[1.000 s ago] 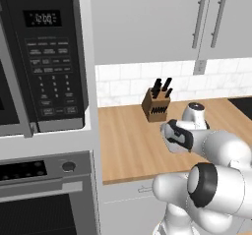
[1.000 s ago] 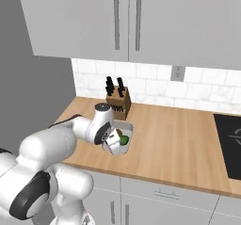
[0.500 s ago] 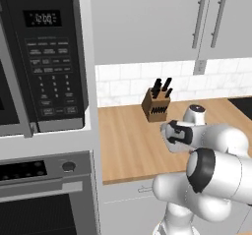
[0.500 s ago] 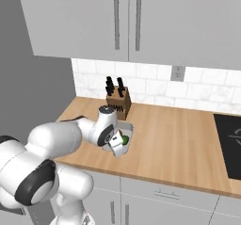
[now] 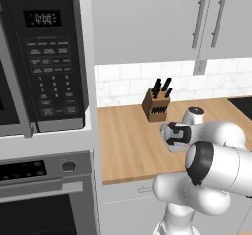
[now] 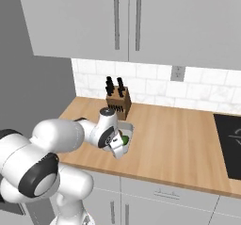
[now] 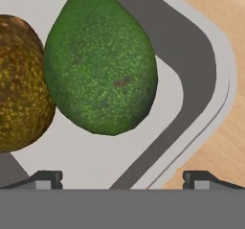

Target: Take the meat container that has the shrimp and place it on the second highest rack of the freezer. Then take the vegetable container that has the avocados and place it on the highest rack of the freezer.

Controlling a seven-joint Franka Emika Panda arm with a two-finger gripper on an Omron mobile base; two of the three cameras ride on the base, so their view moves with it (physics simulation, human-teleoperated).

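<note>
The vegetable container (image 7: 210,74) is a shallow grey tray with a pale floor, and it rests on the wooden counter (image 6: 169,139). In it lie the avocados, a green one (image 7: 100,60) and a brown one (image 7: 19,84) to its left. My gripper (image 7: 122,180) hovers just above the tray's near edge, open, with nothing between its fingertips (image 7: 45,179). From the right base view the gripper (image 6: 120,146) points down at the container (image 6: 128,130), with the green avocado (image 6: 125,140) peeking out beside it. The meat container with the shrimp and the freezer are out of view.
A wooden knife block (image 6: 117,104) stands just behind the container against the tiled wall. A black cooktop (image 6: 230,144) lies at the counter's right end. To the left are a microwave (image 5: 44,57) and an oven (image 5: 44,194). Wall cabinets (image 6: 127,21) hang overhead.
The gripper has sunk slightly closer to the avocado container, and the arm's elbow has swung forward and up. The jaws stayed open.
</note>
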